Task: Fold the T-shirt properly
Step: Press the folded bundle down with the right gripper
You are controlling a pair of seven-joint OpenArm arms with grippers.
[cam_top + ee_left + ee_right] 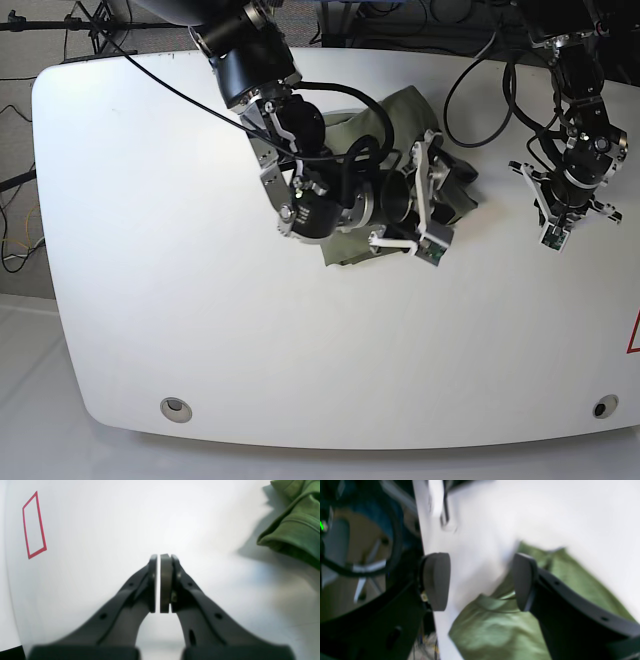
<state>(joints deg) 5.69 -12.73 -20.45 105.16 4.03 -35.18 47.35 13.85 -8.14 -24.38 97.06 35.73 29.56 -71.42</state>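
The olive-green T-shirt (pixel 404 112) lies crumpled in a heap on the white table (pixel 180 250), right of centre toward the back. My right gripper (pixel 415 205) hovers over the heap with its jaws wide apart. In the right wrist view, which is blurred, the right gripper (pixel 480 580) is open, with white table between its pads and the T-shirt (pixel 495 627) just below them and under the right finger (pixel 523 580). My left gripper (pixel 553 238) stands to the right of the shirt, clear of it. The left gripper (pixel 159 556) is shut on nothing, and a fold of the T-shirt (pixel 297 525) shows at the top right.
A red tape outline (pixel 33 525) marks the table beyond the left gripper, and a red mark (pixel 634 335) shows at the table's right edge. Black cables (pixel 480 80) hang behind the arms. Two round holes (pixel 176 406) sit near the front edge.
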